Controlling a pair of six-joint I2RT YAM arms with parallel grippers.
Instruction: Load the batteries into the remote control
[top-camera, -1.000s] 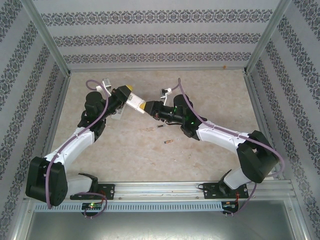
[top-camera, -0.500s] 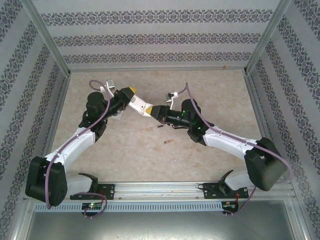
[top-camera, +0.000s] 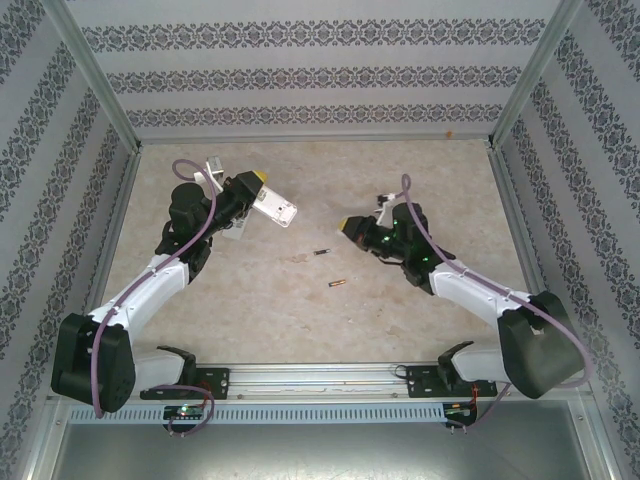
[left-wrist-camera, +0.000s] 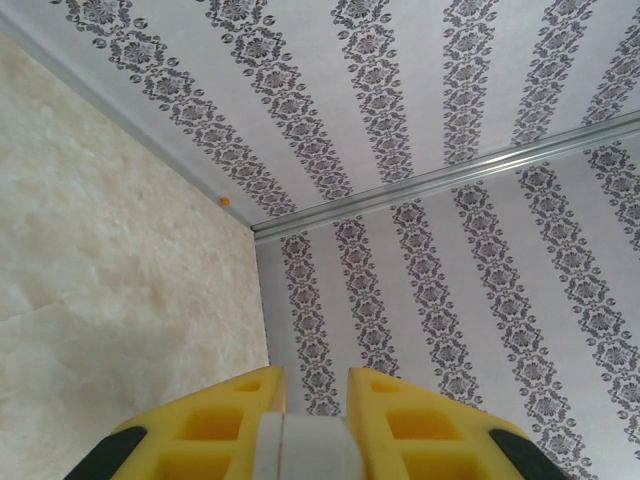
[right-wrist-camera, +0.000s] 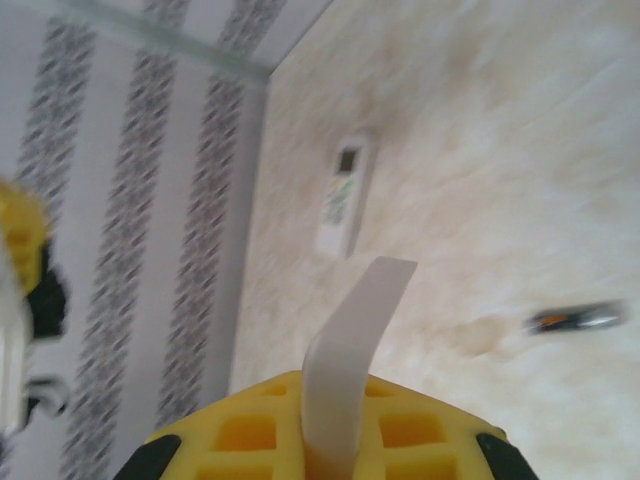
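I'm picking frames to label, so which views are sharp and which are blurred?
Top external: sharp and evenly lit, a battery crisp on the table. Left wrist: sharp, from the remote in the left gripper out to the wallpaper. Right wrist: motion-blurred in the background; the battery there is a smeared streak but the white cover in the right gripper looks fairly sharp.

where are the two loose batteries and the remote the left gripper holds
farther battery (top-camera: 321, 253), top external view, middle of its body
nearer battery (top-camera: 338, 285), top external view, middle of its body
remote (top-camera: 279, 211), top external view, white body near its free end
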